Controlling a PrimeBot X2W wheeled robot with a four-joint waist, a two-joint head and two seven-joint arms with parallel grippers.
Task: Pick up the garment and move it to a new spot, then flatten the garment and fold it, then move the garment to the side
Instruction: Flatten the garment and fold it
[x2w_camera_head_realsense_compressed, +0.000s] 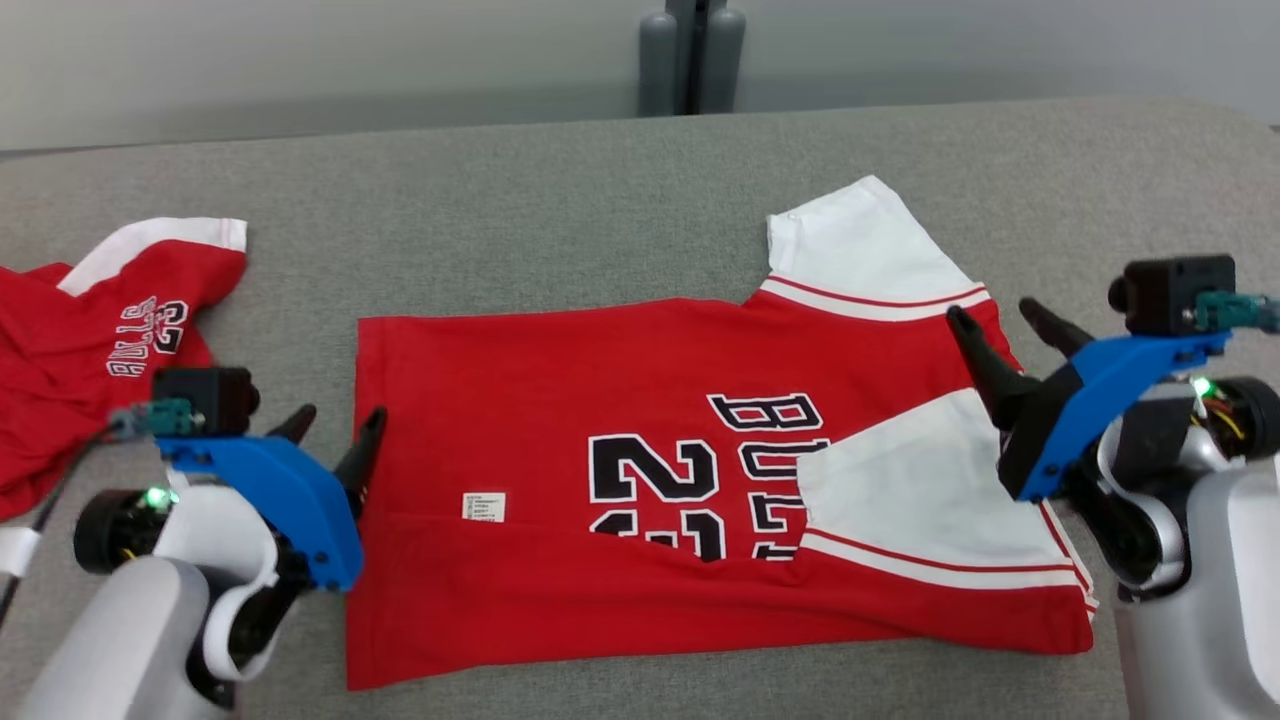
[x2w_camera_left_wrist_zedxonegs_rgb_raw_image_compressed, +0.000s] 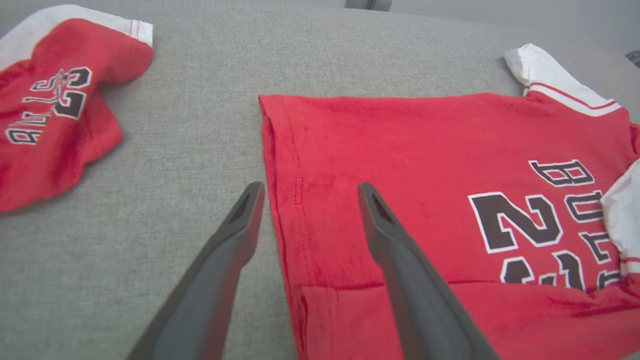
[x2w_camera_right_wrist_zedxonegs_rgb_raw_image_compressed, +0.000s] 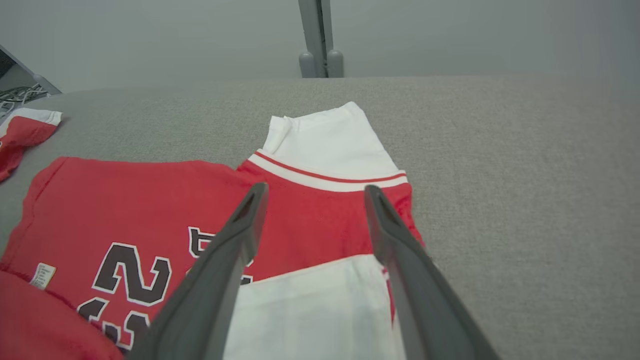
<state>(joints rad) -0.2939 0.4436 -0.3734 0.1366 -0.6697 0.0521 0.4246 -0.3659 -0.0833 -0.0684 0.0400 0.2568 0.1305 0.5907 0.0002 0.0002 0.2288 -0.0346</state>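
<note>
Left tool splayed, garment printed 23

You cannot read the small white sewn label. On the red white-sleeved fabric jersey, a folded-over side covers part of the black numeral 3.

Two red short-sleeved jerseys with white sleeves and black lettering lie on one grey fabric-covered table: one spread red jersey and one crumpled red jersey. One small white label shows on the spread one. There are two grippers, the left gripper and the right gripper, each with two long dark fingers, four altogether. Two grey rounded posts stand behind the table.
</note>
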